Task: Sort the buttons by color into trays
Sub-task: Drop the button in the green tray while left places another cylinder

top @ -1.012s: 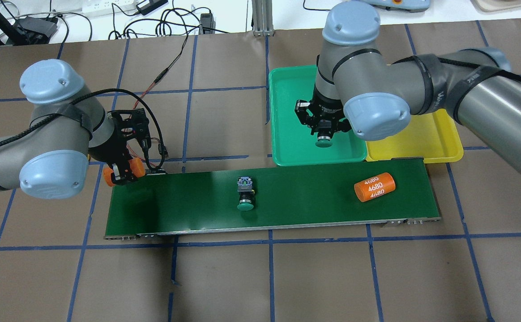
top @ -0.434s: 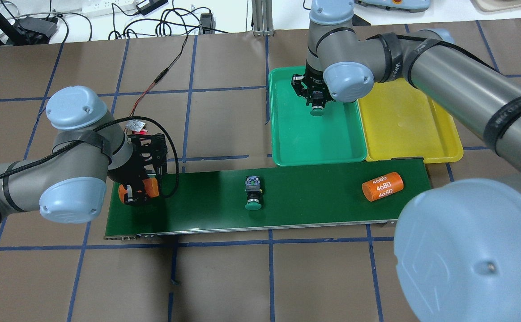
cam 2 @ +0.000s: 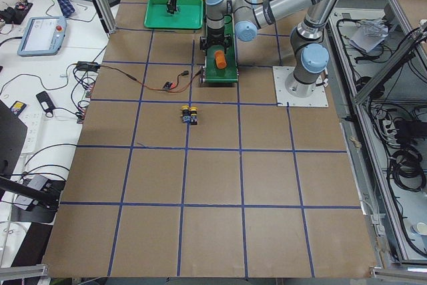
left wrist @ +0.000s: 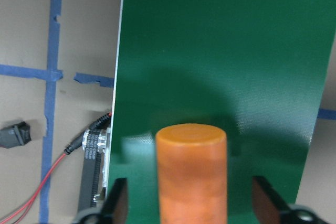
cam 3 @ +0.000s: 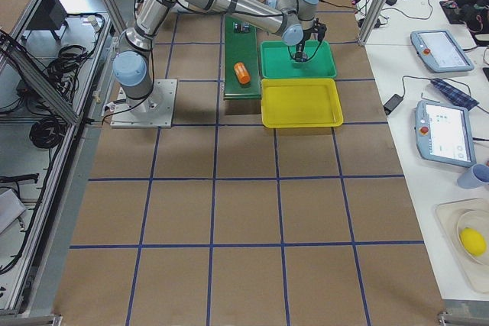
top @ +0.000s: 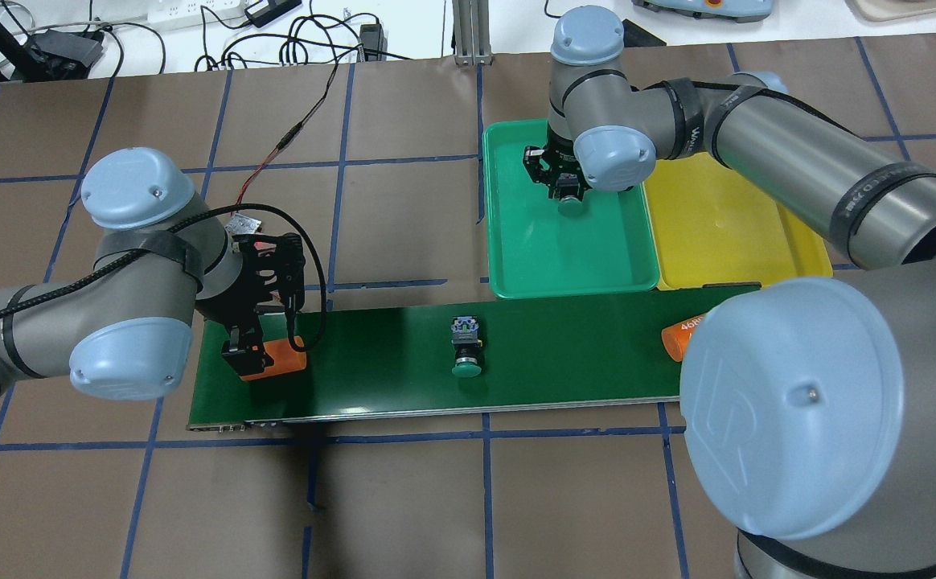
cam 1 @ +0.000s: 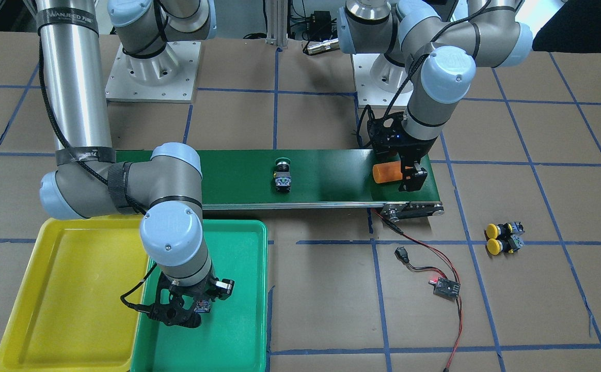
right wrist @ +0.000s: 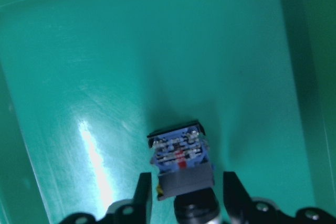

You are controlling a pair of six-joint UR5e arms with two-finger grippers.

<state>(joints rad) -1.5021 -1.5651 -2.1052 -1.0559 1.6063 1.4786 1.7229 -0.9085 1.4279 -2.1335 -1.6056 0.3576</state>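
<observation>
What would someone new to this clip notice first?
The right gripper sits low over the green tray with a green-capped button between its fingers. At one end of the conveyor belt, the open left gripper straddles an orange cylinder without touching it, while two yellow buttons lie together on the brown table beyond that end.

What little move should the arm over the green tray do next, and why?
Probably the right gripper should let go and lift away: the green button between its fingers is already low over the green tray, the matching colour.
</observation>
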